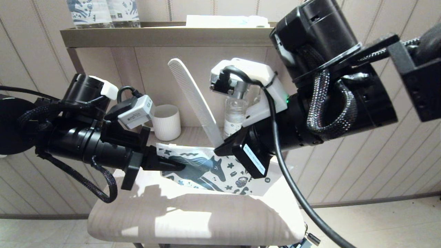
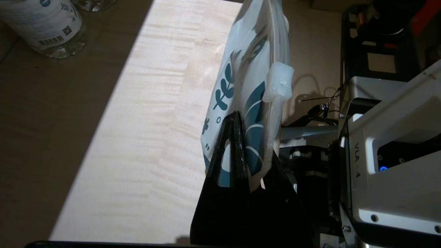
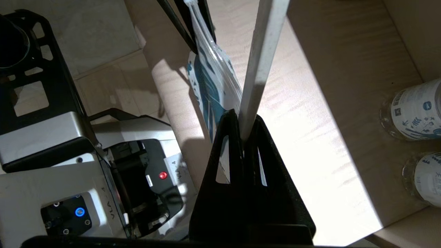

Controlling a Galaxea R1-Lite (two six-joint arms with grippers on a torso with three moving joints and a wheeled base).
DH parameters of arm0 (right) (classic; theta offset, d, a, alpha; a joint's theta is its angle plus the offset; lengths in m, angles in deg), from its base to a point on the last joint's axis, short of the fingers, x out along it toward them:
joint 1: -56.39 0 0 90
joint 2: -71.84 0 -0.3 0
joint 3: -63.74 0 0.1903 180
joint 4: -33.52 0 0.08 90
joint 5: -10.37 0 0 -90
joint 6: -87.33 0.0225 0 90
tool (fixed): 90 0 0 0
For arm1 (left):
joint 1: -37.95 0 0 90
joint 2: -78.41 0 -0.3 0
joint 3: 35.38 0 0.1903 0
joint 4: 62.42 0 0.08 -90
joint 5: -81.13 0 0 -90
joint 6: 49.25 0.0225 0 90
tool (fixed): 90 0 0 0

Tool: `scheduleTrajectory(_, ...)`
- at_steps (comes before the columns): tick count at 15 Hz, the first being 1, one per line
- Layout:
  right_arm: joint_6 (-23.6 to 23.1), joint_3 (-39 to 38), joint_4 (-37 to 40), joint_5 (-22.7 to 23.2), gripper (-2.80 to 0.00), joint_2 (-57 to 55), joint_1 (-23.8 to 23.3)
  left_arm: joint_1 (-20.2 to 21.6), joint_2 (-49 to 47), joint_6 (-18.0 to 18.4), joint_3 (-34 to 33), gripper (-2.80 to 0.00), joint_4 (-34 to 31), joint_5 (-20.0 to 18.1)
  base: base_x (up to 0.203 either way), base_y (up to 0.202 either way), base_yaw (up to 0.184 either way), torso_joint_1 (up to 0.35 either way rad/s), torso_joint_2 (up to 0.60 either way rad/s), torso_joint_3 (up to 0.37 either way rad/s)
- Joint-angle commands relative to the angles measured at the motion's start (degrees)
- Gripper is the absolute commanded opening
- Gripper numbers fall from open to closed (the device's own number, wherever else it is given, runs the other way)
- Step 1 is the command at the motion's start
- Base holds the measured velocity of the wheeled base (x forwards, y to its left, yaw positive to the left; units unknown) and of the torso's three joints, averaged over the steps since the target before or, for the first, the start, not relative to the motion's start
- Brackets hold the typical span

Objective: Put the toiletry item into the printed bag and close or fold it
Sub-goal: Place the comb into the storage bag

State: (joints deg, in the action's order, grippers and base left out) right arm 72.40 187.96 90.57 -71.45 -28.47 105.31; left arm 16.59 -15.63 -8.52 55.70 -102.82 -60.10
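The printed bag (image 1: 206,168), a whitish pouch with a dark blue horse, is held up above the light wooden shelf (image 1: 193,220). My left gripper (image 1: 177,166) is shut on the bag's left end; in the left wrist view the bag (image 2: 248,89) stands edge-on between the fingers of that gripper (image 2: 253,137). The long white comb (image 1: 194,100) slants up and to the left, teeth uppermost. My right gripper (image 1: 222,147) is shut on its tapered handle, just above the bag's top edge. In the right wrist view the comb (image 3: 263,58) rises from the right gripper (image 3: 245,125) beside the bag (image 3: 210,79).
A white ribbed cup (image 1: 166,122) and a small clear bottle (image 1: 235,115) stand at the back of the shelf. Two blue-printed bottles (image 1: 103,12) stand on the upper ledge (image 1: 165,34). Lower-shelf bottles (image 3: 413,110) appear in the right wrist view. The shelf's front edge drops to the floor.
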Motion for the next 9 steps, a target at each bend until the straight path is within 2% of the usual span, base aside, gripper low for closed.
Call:
scheduleTrajectory(1, -0.4, -0.6, 0.2, 0.1, -2.80, -0.3, -0.6, 0.0, -0.1, 0.2, -0.1, -2.80, -0.1, -0.3, 0.000, 0.000, 0.000, 0.000, 0.00, 0.000)
scheduleTrajectory(5, -0.7, -0.7, 0.2, 0.5, -2.80, -0.2, -1.4, 0.0, -0.6, 0.2, 0.0, -2.80, -0.1, -0.3, 0.000, 0.000, 0.000, 0.000, 0.00, 0.000)
scheduleTrajectory(9, -0.7, -1.8, 0.2, 3.5, -2.80, 0.5, -1.4, 0.0, -1.0, 0.2, 0.3, -2.80, 0.0, -0.3, 0.000, 0.000, 0.000, 0.000, 0.00, 0.000)
